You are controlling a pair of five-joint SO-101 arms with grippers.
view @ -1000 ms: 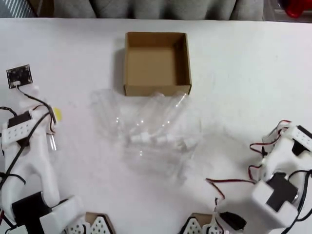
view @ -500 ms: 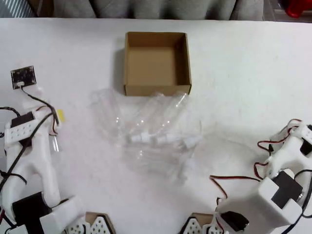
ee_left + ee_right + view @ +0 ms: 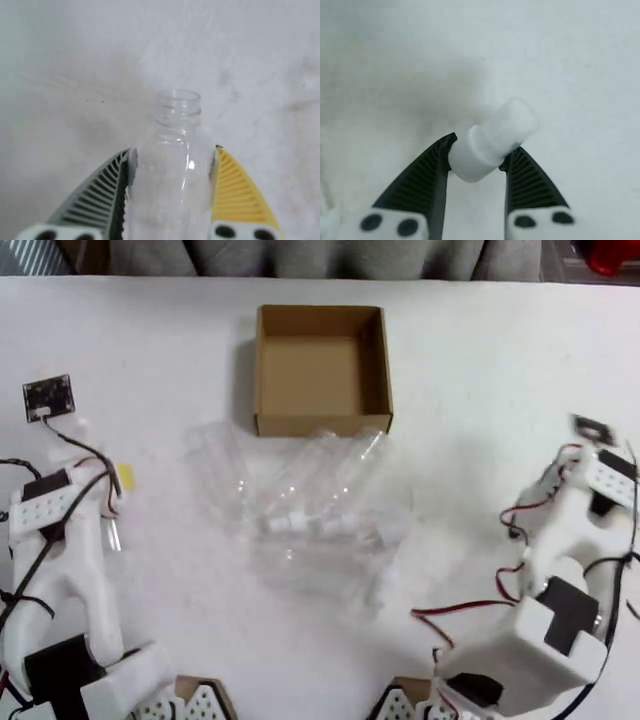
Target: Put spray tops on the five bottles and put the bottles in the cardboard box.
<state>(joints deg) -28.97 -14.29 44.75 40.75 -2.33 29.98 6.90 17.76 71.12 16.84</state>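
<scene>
- The left gripper (image 3: 173, 149) was clamped around a clear bottle (image 3: 172, 170), with one finger on each side of its body just below the shoulder.
- The bottle's long axis ran straight out between the fingers. Its bare threaded mouth pointed away from the wrist, with no top on it.
- The right gripper (image 3: 484, 145) was pinched on a white spray top (image 3: 495, 136). The wider collar sat between the fingers, and the narrower end stuck out beyond them, tilted off the gripper's line.
- We could not tell which way the top's open underside faced.
- From above, the left arm (image 3: 55, 550) and the right arm (image 3: 570, 570) stood at opposite edges of the table (image 3: 480, 370). That left the held bottle and the held top well apart.
- A heap of clear bottles (image 3: 310, 510) lay between the arms, just in front of the cardboard box (image 3: 320, 423). Neither arm looked clearly nearer to the box.
- We judged that the next move turned on bringing top and mouth together over the middle. The top's tilt would need correcting so that its axis met the bottle's neck in line.
- We could read no label, brand or writing on the bottle, the top or the box.
</scene>
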